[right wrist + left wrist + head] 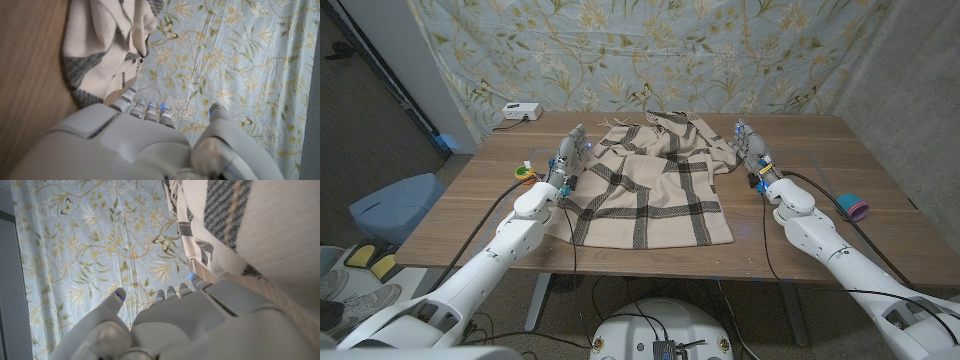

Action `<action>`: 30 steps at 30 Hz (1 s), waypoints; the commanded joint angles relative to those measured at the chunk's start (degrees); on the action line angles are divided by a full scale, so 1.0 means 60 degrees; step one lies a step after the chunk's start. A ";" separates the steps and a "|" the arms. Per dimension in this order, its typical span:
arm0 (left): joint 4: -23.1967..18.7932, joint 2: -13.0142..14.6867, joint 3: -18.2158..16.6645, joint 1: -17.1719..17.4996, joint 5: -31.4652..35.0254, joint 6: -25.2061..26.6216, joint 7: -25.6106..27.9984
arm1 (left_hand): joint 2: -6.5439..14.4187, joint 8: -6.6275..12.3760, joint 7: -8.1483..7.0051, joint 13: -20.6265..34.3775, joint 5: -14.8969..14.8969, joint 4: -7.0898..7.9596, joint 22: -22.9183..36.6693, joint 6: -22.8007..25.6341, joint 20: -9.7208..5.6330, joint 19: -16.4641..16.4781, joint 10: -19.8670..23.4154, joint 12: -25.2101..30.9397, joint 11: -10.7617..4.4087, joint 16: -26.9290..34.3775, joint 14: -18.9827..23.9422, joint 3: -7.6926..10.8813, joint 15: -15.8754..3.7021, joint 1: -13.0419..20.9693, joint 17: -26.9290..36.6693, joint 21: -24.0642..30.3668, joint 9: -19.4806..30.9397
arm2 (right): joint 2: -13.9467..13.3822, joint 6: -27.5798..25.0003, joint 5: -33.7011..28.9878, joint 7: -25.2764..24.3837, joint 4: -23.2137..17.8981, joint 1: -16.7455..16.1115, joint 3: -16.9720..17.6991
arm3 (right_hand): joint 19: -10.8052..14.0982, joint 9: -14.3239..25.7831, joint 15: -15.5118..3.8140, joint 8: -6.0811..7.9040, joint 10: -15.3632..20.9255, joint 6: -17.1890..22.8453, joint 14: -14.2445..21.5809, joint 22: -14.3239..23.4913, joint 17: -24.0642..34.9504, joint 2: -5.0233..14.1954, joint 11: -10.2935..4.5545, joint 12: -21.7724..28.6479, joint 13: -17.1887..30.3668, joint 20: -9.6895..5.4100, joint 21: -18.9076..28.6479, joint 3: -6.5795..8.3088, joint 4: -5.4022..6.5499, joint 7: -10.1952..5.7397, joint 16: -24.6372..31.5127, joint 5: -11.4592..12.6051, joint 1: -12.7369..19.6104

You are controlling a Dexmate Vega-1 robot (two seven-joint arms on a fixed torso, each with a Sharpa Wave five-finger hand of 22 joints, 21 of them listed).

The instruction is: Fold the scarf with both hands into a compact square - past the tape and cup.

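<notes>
Scarf (650, 185) between hands | left hand (567, 160) fingers apart, above edge | right hand (752, 150) fingers apart, beside

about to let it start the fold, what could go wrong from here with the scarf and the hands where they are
The scarf lies bunched and wrinkled at its far end, so a fold may come out lopsided rather than square. The left hand and right hand sit at its side edges holding nothing; a shallow grasp could slip. The near edge lies close to the table's edge, so tugging might drag it off.

The wooden table (470, 215) carries the plaid scarf (650, 195), tape (524, 173) and cup (851, 206).
</notes>
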 commanded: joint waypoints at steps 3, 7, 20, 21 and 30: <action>-0.0680 0.0634 0.0384 0.0174 0.2536 -0.0203 0.1855 | 0.0591 0.0219 -0.0090 0.0040 0.0031 -0.0180 0.0006 -0.0760 0.0232 0.0167 -0.0635 0.0208 0.0079 0.0088 -0.0559 0.0062 0.0040 0.0125 -0.0020 0.0145 0.0042 | -0.0459 -0.0519 -0.0487 -0.0259 -0.0478 -0.0033 -0.0176 | 0.0175 0.0052 0.0282 0.0057 0.0134 -0.0037 0.0162 0.0048 0.0069 0.0029 0.0146 0.0120 0.0042 0.0318 0.0083 0.0053 -0.0080 -0.0024 0.0138 0.0028 0.0098; -0.1323 0.1187 0.0608 0.0330 0.4529 0.0107 0.3154 | 0.0430 0.0345 -0.0266 0.0038 -0.0103 -0.0565 -0.0049 -0.0013 0.0533 0.0508 -0.0014 0.0336 0.0126 0.0134 0.0000 0.0082 0.0147 0.0436 -0.0040 0.0228 0.0054 | -0.0871 -0.0987 -0.0916 -0.0443 -0.0949 -0.0058 -0.0335 | 0.0261 0.0056 0.0309 0.0077 0.0263 0.0010 0.0290 0.0054 0.0073 0.0106 0.0225 0.0159 0.0048 0.0338 0.0108 0.0110 -0.0148 -0.0061 0.0167 0.0020 0.0194; -0.3850 0.2707 0.0542 0.1301 0.7391 0.2353 0.4343 | 0.0359 0.0377 -0.0388 0.0045 -0.0299 -0.0967 -0.0064 0.0701 0.0993 0.0743 0.0743 0.0437 0.0340 0.0140 0.0619 0.0137 0.0575 0.0807 -0.0029 0.0268 0.0060 | -0.2301 -0.2283 -0.2159 -0.0464 -0.2595 -0.0228 -0.0737 | 0.0371 0.0068 0.0359 0.0224 0.0735 0.0540 0.0548 0.0065 0.0087 0.0332 0.0358 0.0274 0.0068 0.0426 0.0112 0.0341 -0.0438 -0.0154 0.0183 -0.0067 0.0597; -0.3995 0.2796 0.0514 0.1382 0.7484 0.2462 0.4349 | 0.0355 0.0372 -0.0387 0.0045 -0.0305 -0.0981 -0.0064 0.0712 0.1019 0.0741 0.0756 0.0435 0.0349 0.0138 0.0631 0.0137 0.0598 0.0818 -0.0029 0.0265 0.0060 | -0.2377 -0.2325 -0.2232 -0.0456 -0.2685 -0.0250 -0.0754 | 0.0372 0.0068 0.0354 0.0221 0.0740 0.0540 0.0553 0.0065 0.0087 0.0334 0.0341 0.0274 0.0068 0.0427 0.0111 0.0345 -0.0446 -0.0159 0.0183 -0.0069 0.0606; -0.5223 0.3503 0.0133 0.2252 0.8109 0.3406 0.4458 | 0.0292 0.0362 -0.0401 0.0050 -0.0381 -0.1148 -0.0058 0.0979 0.1261 0.0822 0.1037 0.0453 0.0435 0.0148 0.0875 0.0131 0.0705 0.0945 -0.0018 0.0276 0.0062 | -0.3127 -0.2860 -0.2761 -0.0545 -0.3802 -0.0671 -0.0747 | 0.0352 0.0071 0.0340 0.0191 0.0745 0.0519 0.0560 0.0066 0.0090 0.0374 0.0300 0.0255 0.0072 0.0440 0.0096 0.0392 -0.0511 -0.0220 0.0168 -0.0084 0.0693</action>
